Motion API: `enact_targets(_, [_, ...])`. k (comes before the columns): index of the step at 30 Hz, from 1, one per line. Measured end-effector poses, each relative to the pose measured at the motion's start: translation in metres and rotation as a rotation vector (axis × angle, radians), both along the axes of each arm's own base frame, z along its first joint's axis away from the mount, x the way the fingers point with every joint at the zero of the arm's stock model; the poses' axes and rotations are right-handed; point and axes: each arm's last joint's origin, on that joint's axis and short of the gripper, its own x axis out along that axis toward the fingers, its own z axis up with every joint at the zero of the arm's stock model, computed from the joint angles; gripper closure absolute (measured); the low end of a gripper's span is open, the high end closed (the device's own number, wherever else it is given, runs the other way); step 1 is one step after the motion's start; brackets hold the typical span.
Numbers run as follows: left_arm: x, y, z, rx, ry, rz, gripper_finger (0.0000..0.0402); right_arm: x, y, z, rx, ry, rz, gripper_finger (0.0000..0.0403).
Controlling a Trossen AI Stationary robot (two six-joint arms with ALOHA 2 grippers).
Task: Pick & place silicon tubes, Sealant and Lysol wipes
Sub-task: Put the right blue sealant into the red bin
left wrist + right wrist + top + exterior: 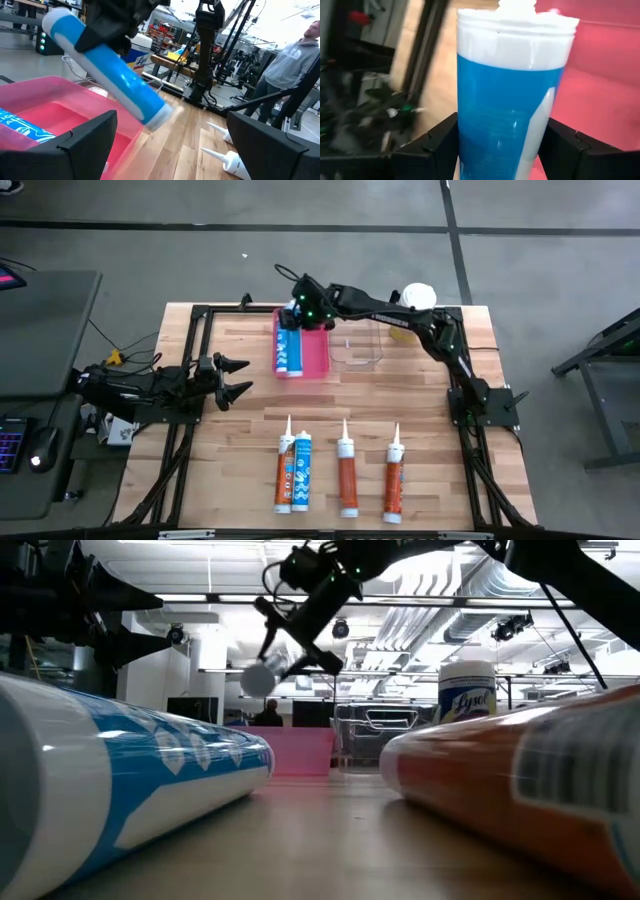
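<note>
My right gripper [297, 313] reaches over the pink tray [312, 355] at the table's far side and is shut on a blue-and-white silicone tube [117, 75]. It also shows in the right wrist view [502, 145]. A second blue tube [20, 127] lies in the tray. My left gripper [235, 377] hovers open and empty left of the tray. The Lysol wipes canister [467, 690] has a white lid [418, 297] and stands at the far right beside a clear container [357, 345]. Several more tubes [347, 475] lie in a row near the front edge. My right gripper pinches the tube's round body [470, 140] between its two fingers [437, 145], which lie across the tube. The hold is nearer the tube's upper end [57, 22]. The tube hangs tilted and lifted clear above the tray, with its lower white end [156, 114] pointing down.
The row of tubes near the front has a blue one [301, 470] and orange ones [393, 480]. The black frame rails [190, 360] run along the table's sides. A person [295, 55] stands in the room beyond the table.
</note>
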Motion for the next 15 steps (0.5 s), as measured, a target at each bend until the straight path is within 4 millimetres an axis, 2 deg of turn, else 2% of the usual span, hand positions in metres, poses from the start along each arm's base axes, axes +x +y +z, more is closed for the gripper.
enact_targets(8, [0.000, 0.000, 0.000, 0.000, 0.001, 0.001, 0.0032, -0.009, -0.023, -0.017, -0.024, 0.036, -0.080, 0.0191])
enact_targets(15, [0.000, 0.000, 0.000, 0.000, 0.001, 0.001, 0.0032, -0.010, -0.034, -0.031, -0.038, 0.062, -0.086, 0.0191])
